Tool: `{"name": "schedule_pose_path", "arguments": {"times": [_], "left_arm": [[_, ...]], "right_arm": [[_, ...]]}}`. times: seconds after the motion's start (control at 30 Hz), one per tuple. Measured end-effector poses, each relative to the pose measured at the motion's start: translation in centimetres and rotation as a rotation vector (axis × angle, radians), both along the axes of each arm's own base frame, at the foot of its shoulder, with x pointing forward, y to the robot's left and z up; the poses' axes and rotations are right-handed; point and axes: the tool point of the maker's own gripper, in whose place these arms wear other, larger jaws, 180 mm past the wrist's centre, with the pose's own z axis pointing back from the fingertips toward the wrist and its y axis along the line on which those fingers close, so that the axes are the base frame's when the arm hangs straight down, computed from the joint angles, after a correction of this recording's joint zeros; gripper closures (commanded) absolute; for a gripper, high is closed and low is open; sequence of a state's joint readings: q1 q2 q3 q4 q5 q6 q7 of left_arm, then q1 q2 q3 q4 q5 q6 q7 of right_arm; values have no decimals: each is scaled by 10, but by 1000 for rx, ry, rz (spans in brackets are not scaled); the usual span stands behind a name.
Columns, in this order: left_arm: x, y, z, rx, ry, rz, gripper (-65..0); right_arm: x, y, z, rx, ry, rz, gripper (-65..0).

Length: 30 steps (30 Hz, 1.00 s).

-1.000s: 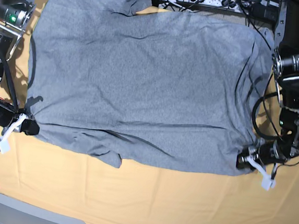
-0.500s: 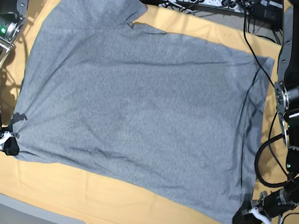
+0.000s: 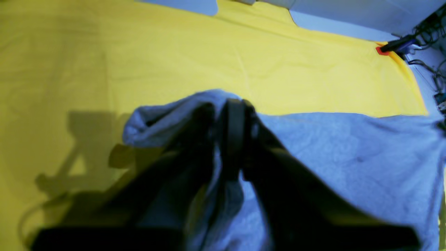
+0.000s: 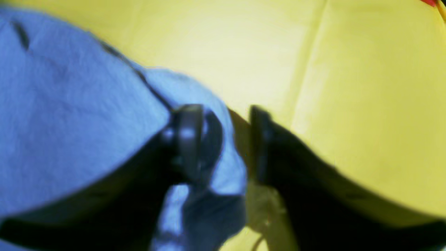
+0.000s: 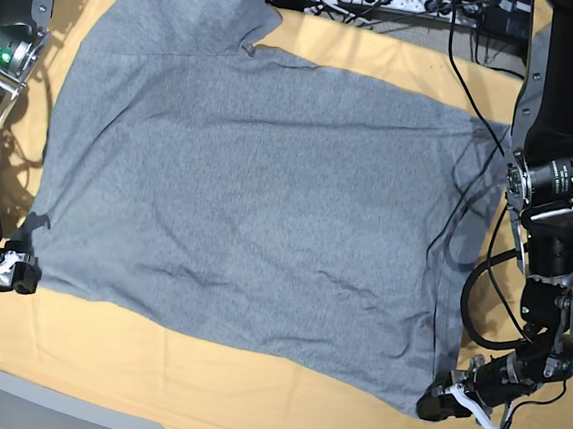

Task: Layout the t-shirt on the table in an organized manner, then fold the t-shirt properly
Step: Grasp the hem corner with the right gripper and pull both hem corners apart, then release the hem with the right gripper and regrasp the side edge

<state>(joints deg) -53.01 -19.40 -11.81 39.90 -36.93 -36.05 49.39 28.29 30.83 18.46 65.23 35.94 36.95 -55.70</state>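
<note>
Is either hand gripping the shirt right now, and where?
Right hand stands open at a t-shirt corner, holding nothing. Left hand is buried in the other corner; it is gripping the cloth.

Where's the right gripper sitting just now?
In the base view the right gripper is at the far left edge, low down, at the near-left corner of the t-shirt on the table, jaws parted.
</note>
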Motion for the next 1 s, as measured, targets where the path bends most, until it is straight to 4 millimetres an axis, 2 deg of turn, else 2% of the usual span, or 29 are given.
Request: {"name": "schedule_pose_path", "arguments": {"times": [0.07,0.1,0.2,0.3,0.4,0.5,0.67,0.77,0.87,0.93,1.0], "left_arm": [[-6,-1,-5,-6,40,-21,-351],[-9,-1,-8,-9,56,-29,-382],[-13,4,-15,7,82,-30,-388],[-13,16,-11,18,75,-10,-388],[-15,31,-10,33,75,12,-388],[-16,37,-11,36,84,29,-388],[-15,31,-12,29,86,22,-388],[-15,30,-12,27,87,21,-388],[-17,31,-16,29,94,22,-388],[-20,31,-25,25,106,23,-388],[-25,31,-38,22,124,29,-388]], "right_arm": [[-5,-1,-5,-6,37,3,-323],[-6,0,-6,-3,46,8,-323],[-6,12,-2,37,20,65,-322],[-2,27,10,130,-28,97,-315],[-2,33,8,141,-19,110,-315],[2,39,-9,51,8,114,-316],[19,57,-38,-137,24,95,-319],[22,52,-54,-152,45,44,-319],[16,42,-78,-126,104,-10,-319],[11,33,-94,-114,139,-65,-319],[7,34,-103,-92,152,-54,-319]]}}
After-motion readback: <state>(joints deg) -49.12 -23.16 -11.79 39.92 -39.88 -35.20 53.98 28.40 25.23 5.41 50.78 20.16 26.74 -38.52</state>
